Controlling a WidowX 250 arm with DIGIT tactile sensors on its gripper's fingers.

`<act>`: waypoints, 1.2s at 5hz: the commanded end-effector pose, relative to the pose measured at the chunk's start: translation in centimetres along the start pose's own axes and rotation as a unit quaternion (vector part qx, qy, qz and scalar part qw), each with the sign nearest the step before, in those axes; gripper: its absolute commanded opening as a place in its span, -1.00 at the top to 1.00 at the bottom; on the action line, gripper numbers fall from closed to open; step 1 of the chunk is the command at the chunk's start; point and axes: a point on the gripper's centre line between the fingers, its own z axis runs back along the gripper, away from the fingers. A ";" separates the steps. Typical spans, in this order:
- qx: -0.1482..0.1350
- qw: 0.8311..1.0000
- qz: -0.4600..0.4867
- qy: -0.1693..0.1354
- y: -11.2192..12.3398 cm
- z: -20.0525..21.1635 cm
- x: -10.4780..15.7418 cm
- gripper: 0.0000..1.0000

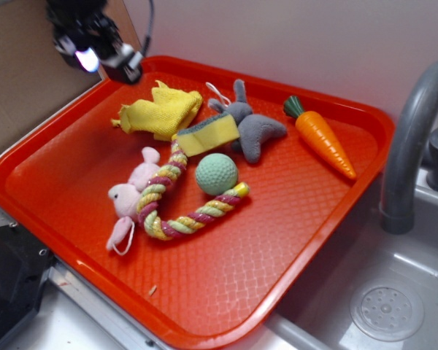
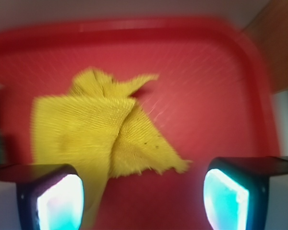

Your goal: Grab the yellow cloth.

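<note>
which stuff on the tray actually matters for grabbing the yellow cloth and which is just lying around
Belongs to the job:
yellow cloth
pincer, open above the cloth, not touching it

Just lying about:
yellow sponge
grey plush toy
carrot toy
green ball
rope toy
pink plush toy
red tray, holding it all

red tray (image 1: 292, 240); sponge (image 1: 208, 135); grey plush (image 1: 259, 131); carrot (image 1: 323, 138); green ball (image 1: 216, 173); rope toy (image 1: 182, 211); pink plush, perhaps a bunny (image 1: 131, 193); faucet (image 1: 412, 131)
</note>
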 end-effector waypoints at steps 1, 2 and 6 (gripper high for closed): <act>0.021 0.991 -0.123 0.043 -5.1 -5.2 -0.6 -1.00; 0.022 0.988 -0.131 0.076 -5.1 -6.8 -0.9 -1.00; 0.033 0.984 -0.155 0.081 -6.1 -7.3 -1.1 1.00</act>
